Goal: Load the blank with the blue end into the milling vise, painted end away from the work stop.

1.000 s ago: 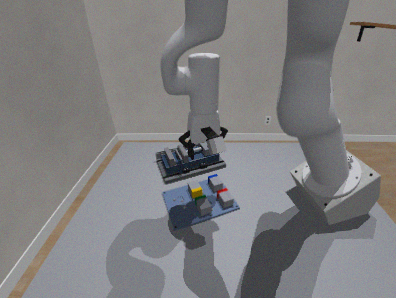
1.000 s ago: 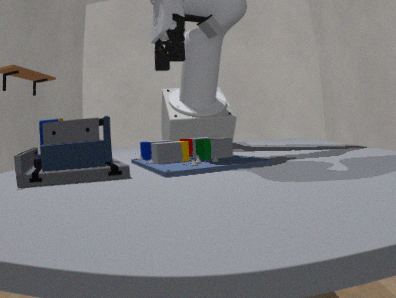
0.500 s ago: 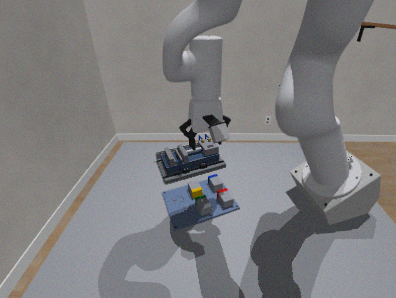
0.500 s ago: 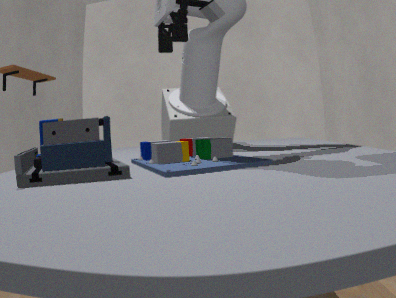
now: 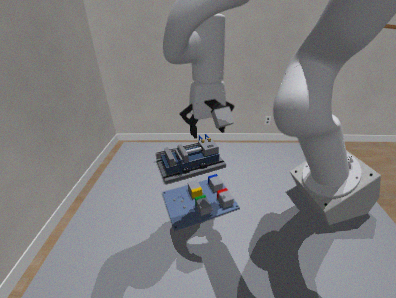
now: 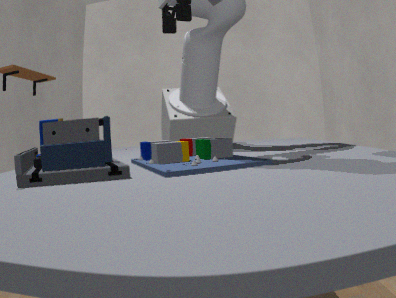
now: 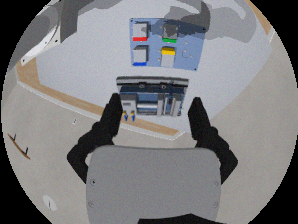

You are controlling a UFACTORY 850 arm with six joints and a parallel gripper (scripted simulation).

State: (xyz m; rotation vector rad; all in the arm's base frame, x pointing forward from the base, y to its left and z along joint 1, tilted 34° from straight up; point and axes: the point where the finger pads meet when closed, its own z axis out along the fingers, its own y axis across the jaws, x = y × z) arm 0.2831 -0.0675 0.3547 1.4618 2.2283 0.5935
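Blue-ended blank (image 5: 216, 185) (image 6: 145, 150) (image 7: 140, 54) on infeed plate (image 5: 172, 210) (image 6: 170, 173) (image 7: 192, 61), not in milling vise (image 5: 190, 161) (image 6: 75, 156) (image 7: 152, 100). Painted end faces the vise; long axis runs from there toward the red-ended blank (image 5: 226, 198) (image 6: 186, 146) (image 7: 140, 31), which sits behind it in the wrist view. Yellow-ended blank (image 5: 195, 190) (image 6: 170, 152) (image 7: 168, 58) just beside, its painted end turned away from the vise. Green-ended blank (image 5: 203, 206) (image 6: 203, 149) (image 7: 170, 33) on same plate. Hoses on one vise end block. End effector (image 5: 208, 131) (image 6: 176, 22) (image 7: 156, 102) wide, holding nothing, above the vise. Exterior view: yellow-ended blank partly covers blue-ended one; end effector's upper part cut off. Low bars between jaws hard to make out.

Gripper (image 5: 208, 134) (image 6: 177, 21) (image 7: 156, 102) higher over the counter (image 5: 135, 170) (image 6: 200, 220) (image 7: 90, 75) than in both earlier sets. Top view: fingers overlapped the vise (image 5: 190, 161) a second ago; now they show above it, against the wall. Blue-topped hose fittings (image 5: 204, 138), covered at first, now in sight. Exterior: fingers nearer the upper frame edge, slightly farther right. Arm's upper link (image 5: 345, 35) leans more to the right in top view, hiding most of the wall shelf (image 5: 391, 26).
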